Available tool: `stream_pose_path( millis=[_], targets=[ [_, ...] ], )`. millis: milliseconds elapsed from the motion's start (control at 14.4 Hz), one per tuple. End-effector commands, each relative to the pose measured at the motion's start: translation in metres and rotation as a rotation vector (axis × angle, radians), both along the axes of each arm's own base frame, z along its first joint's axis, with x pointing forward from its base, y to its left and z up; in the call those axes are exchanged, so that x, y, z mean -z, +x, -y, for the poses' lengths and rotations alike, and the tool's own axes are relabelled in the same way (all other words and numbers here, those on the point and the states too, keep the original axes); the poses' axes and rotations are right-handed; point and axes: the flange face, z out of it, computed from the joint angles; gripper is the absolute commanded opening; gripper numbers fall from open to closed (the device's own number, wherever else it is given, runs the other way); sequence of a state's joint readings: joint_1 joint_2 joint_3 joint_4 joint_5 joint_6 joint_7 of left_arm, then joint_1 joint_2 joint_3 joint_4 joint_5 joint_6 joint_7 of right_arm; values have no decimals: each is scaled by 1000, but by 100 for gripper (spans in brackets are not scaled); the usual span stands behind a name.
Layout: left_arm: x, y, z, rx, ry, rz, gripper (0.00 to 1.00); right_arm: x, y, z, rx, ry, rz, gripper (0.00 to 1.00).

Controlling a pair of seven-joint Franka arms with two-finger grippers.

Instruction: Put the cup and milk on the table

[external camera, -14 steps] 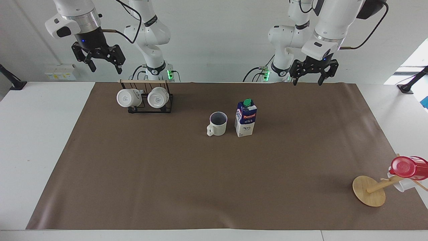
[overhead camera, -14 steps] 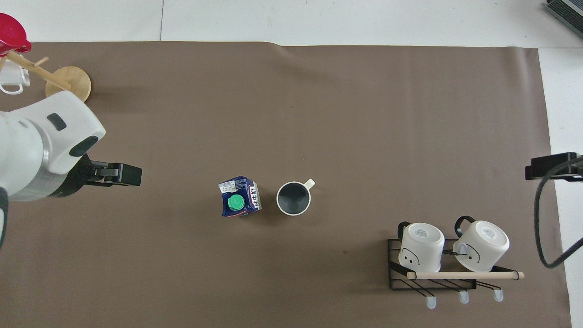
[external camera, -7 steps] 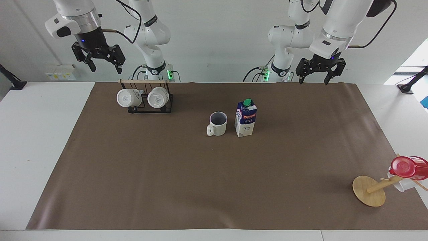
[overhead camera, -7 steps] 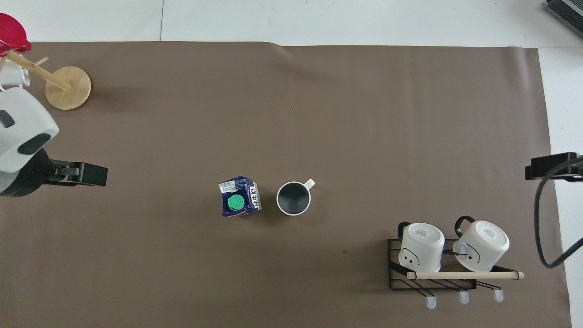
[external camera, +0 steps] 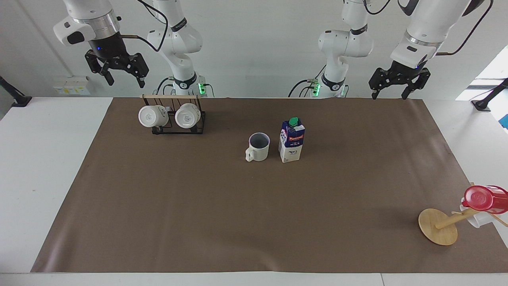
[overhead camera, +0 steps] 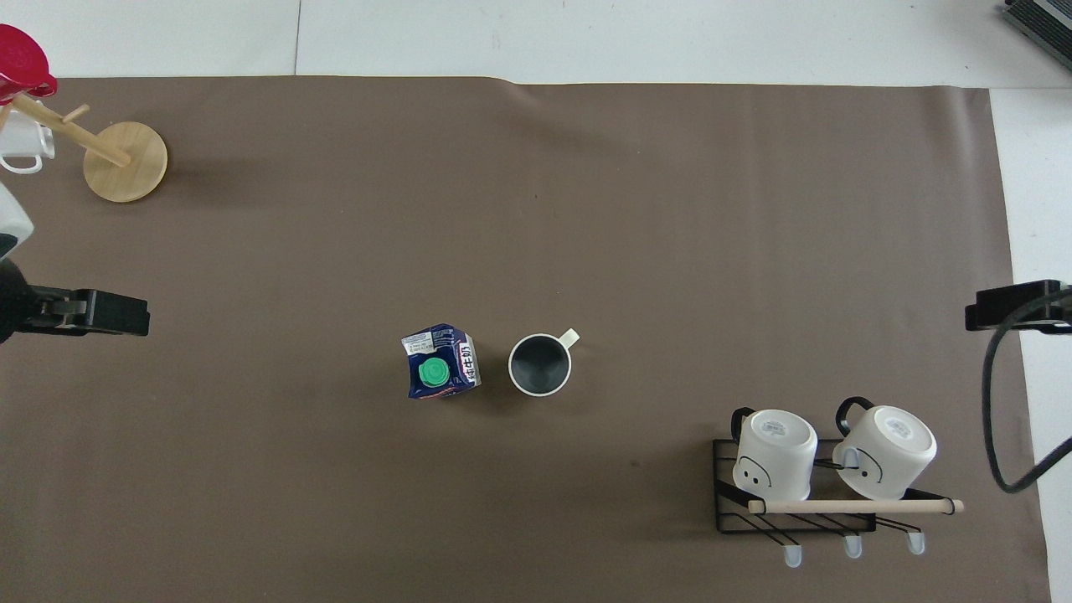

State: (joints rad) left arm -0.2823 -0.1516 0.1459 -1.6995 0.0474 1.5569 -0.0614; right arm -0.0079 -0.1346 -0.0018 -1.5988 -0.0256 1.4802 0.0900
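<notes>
The cream-white cup (external camera: 258, 147) (overhead camera: 540, 364) stands upright on the brown paper of the table (external camera: 254, 222) near its middle, handle pointing away from the robots. Beside it, toward the left arm's end, stands the blue and white milk (external camera: 291, 140) (overhead camera: 440, 373) carton with its green cap up. My left gripper (external camera: 390, 93) hangs open and empty high over the brown paper; only its tip (overhead camera: 100, 312) shows from overhead. My right gripper (external camera: 124, 81) waits open and empty high over its own end of the table.
A black wire rack (external camera: 174, 119) (overhead camera: 804, 494) holds two white mugs near the right arm's base. A wooden mug tree (external camera: 438, 226) (overhead camera: 117, 151) with a red cup (external camera: 482, 198) leans at the left arm's end, away from the robots.
The left arm has swung away from the carton toward its own end of the table and risen. Cup, carton and right arm have not moved.
</notes>
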Motion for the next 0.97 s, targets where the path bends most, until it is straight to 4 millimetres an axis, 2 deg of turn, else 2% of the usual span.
stream_pose_path(
  millis=[0, 208, 624, 901],
  targets=[
    [-6, 0, -7, -1, -7, -12, 100, -1, -4, 2, -15, 11, -12, 100],
    [-14, -1, -7, 0, -5, -5, 100, -1, -4, 2, -15, 11, -12, 100],
    [-13, -1, -4, 5, -5, -7, 100, -1, -4, 2, -15, 11, -12, 100],
    [-9, -1, -8, 8, -10, -15, 100, -1, -4, 2, -15, 11, -12, 100]
  ],
)
